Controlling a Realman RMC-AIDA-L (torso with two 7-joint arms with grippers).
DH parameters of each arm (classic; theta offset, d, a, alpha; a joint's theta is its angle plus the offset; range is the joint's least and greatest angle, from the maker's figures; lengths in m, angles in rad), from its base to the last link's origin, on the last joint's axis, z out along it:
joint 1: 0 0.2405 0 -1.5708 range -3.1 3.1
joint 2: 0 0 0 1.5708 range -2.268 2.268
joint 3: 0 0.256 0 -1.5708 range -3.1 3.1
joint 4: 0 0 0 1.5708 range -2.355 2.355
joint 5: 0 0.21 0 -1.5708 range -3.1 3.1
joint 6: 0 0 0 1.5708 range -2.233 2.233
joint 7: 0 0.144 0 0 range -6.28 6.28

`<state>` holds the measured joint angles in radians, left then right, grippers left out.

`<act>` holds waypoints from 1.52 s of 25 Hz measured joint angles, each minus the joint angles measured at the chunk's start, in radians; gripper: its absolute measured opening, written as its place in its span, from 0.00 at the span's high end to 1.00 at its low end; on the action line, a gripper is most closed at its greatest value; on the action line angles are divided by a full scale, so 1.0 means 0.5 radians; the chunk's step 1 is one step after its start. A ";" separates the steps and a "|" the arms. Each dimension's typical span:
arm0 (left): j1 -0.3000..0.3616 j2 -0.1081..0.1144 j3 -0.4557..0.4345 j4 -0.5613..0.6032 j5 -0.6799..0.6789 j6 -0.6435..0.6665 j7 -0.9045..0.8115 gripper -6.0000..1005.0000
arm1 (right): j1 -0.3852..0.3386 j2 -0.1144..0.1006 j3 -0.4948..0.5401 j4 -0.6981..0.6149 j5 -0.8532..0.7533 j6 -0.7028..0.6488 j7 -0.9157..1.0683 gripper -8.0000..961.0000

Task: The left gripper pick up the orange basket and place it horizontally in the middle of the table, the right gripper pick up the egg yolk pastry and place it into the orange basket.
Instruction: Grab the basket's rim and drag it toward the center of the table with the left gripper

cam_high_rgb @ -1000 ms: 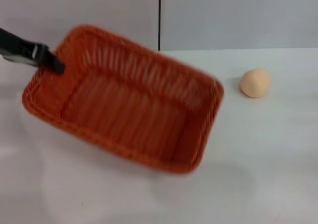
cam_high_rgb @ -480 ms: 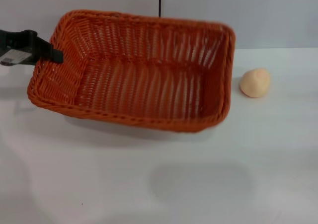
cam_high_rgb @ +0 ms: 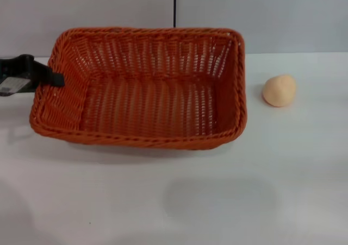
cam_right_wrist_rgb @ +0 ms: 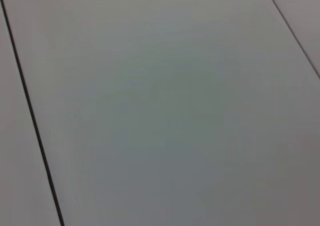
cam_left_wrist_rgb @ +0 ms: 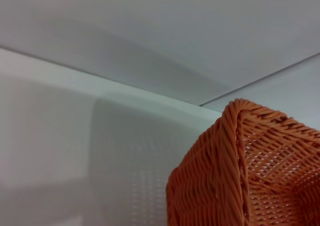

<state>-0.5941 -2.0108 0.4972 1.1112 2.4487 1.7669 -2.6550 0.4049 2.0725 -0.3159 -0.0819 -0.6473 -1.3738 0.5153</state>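
The orange basket is held lengthwise above the middle-left of the white table, its opening up and a faint shadow on the table below it. My left gripper comes in from the left and is shut on the basket's left rim. The left wrist view shows a braided corner of the basket close up. The egg yolk pastry, a small pale peach dome, sits on the table to the right of the basket, a short gap apart. My right gripper appears in no view.
A grey wall with a dark vertical seam stands behind the table. The right wrist view shows only grey panels with dark seams. White tabletop stretches in front of the basket and around the pastry.
The basket, held by my left gripper, has turned from a slanted, tipped pose to level and lengthwise. The pastry has not moved.
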 joint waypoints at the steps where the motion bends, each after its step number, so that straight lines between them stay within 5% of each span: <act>1: 0.000 0.000 0.000 0.000 0.000 0.000 0.000 0.80 | 0.003 0.000 0.006 -0.001 0.000 0.008 0.000 0.33; 11: 0.098 -0.037 0.047 0.042 -0.014 0.015 0.039 0.79 | 0.039 0.000 0.009 -0.005 0.002 0.058 0.000 0.33; 13: 0.148 -0.077 0.102 0.115 -0.014 0.024 0.064 0.79 | 0.043 0.000 0.009 -0.004 0.002 0.059 0.000 0.33; 38: 0.359 -0.101 0.369 0.151 -0.344 0.049 0.090 0.76 | 0.064 0.000 0.006 -0.008 0.003 0.066 0.000 0.34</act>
<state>-0.4147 -2.0613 0.6818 1.1865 2.2766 1.7912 -2.6101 0.4367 2.0724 -0.3129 -0.0860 -0.6458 -1.3406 0.5153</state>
